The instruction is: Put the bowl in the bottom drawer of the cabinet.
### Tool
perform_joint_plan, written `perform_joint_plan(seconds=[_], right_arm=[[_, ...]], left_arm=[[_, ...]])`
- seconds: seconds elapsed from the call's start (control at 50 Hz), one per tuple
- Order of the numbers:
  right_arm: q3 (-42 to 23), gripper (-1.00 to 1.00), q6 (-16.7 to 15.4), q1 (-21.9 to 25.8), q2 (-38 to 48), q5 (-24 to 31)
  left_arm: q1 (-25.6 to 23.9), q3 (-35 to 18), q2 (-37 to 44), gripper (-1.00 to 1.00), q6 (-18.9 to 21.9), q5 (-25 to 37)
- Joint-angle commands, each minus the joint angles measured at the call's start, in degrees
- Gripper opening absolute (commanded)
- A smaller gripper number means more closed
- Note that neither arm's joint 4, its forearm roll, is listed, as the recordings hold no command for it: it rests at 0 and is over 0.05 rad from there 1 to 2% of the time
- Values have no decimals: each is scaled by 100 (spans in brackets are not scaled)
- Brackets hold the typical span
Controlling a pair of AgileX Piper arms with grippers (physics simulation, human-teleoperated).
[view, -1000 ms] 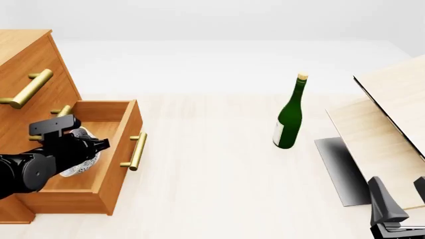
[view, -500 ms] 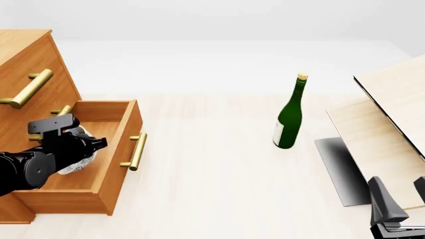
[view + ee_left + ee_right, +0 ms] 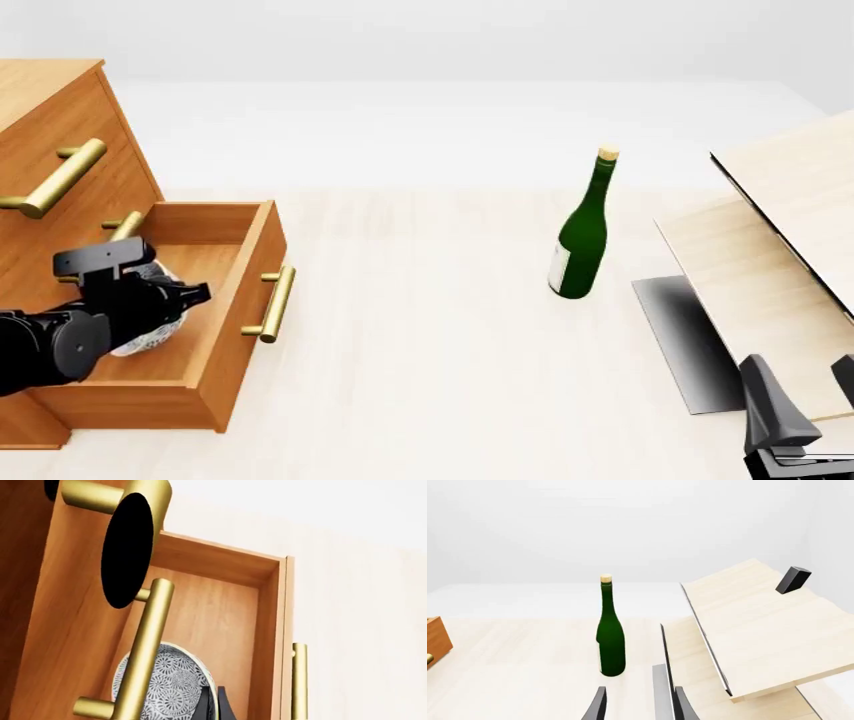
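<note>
Inside the open bottom drawer point(image 3: 200, 300), at the near left of the surface point(image 3: 427, 330), we see the bowl point(image 3: 144, 335) sitting lower than it did a second ago: over the last two glimpses it has shifted only slightly, already down among the drawer's walls, and the left claw point(image 3: 158, 300) has shifted slightly with it. From the left wrist view the bowl point(image 3: 163, 685) appears tilted on edge, its patterned face turned toward us, with a dark fingertip point(image 3: 223, 707) against its rim. We judge that the left claw is clenched on the bowl's rim, though most of the fingers are out of sight. Whether the bowl's underside already touches the drawer floor we cannot tell; the arm hides that in the front view.

For the task this reads as the lowering stage nearly done, with release still to come. The drawer point(image 3: 200, 610) is pulled out from the cabinet point(image 3: 54, 150), its brass handle point(image 3: 278, 302) facing right, and an upper handle point(image 3: 143, 650) crosses just over the bowl in the wrist view, so we expect the withdrawal to need care there.

Farther right, the green bottle point(image 3: 583, 235) stands upright, well apart from the drawer, unmoved. The pale boards point(image 3: 774, 260) lean at the far right. The right claw point(image 3: 639, 702) rests at the near right, fingers spread and holding nothing.
</note>
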Motion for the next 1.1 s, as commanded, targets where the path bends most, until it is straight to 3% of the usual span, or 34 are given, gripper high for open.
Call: perform_joint_plan(seconds=[0.02, 0.3, 0.32, 0.88, 1.1], right_arm=[[0, 100, 1, 0, 0, 0], [0, 100, 1, -1, 0, 0], [0, 100, 0, 0, 0, 0], [0, 100, 1, 1, 0, 0], [0, 100, 0, 0, 0, 0]], left_arm=[[58, 19, 102, -100, 15, -141], [139, -20, 128, -100, -96, -181], [131, -8, 146, 100, -98, -200], [491, 140, -306, 100, -200, -302], [46, 63, -641, 100, -620, -195]])
